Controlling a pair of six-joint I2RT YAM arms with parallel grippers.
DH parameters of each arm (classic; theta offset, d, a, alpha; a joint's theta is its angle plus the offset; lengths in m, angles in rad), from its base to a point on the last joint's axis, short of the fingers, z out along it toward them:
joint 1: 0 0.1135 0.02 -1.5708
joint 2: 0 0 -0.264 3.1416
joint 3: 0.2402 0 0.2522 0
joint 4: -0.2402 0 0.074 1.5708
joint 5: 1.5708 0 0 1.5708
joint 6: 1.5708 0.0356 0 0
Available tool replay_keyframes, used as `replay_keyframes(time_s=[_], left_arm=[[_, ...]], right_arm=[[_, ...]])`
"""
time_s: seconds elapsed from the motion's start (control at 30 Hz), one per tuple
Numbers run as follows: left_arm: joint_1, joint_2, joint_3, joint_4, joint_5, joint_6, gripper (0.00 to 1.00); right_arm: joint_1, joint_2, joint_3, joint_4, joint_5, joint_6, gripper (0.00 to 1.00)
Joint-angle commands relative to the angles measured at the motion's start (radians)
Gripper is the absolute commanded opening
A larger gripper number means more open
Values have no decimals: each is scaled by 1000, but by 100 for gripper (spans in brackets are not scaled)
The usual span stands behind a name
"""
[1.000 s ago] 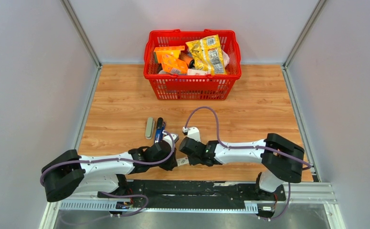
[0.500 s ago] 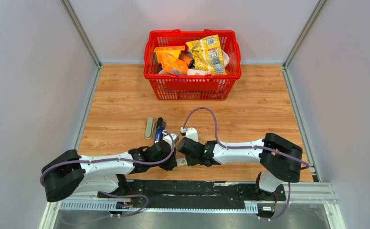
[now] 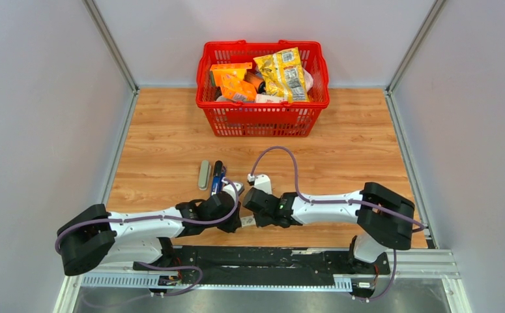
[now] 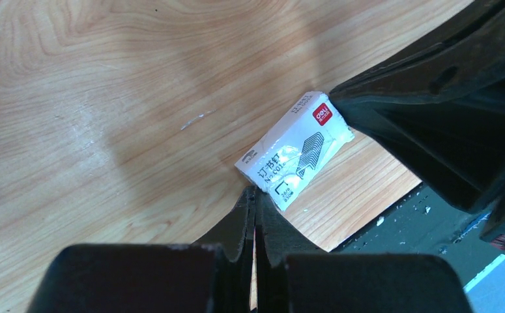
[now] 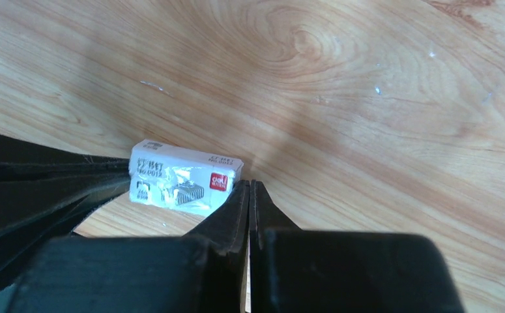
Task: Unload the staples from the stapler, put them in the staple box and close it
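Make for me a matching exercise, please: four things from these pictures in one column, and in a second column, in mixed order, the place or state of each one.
Column one:
1. red basket
2. yellow bag
3. white packet
4. left end effector

Column two:
A. shut, holding nothing
B. lying flat on the table, near its front edge
C. standing at the far edge of the table
D. inside the basket

Pairs: 1-C, 2-D, 3-B, 4-A

The right tool (image 5: 249,190) has edged slightly left.
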Motion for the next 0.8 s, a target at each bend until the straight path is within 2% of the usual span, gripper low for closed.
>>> replay_keyframes(time_s=[0.0,0.2,0.37,0.4,0.57,0.77], left_arm=[[-3,-2,36,-42,-33,27,0],[-4,58,93,-16,9,68,0],[-3,105,142,-19,18,85,0],[-4,107,153,-20,18,87,0],[-4,128,208,-39,10,113,0],[-4,119,269,-76,-7,120,0]], right_arm=[[-9,-76,-15,-10,49,19,1],[-37,-151,-50,-54,95,21,5],[-52,-234,-70,-119,159,19,13],[-57,-253,-75,-132,174,21,15],[-77,-378,-109,-183,245,19,38],[-111,-487,-126,-231,264,-2,51]])
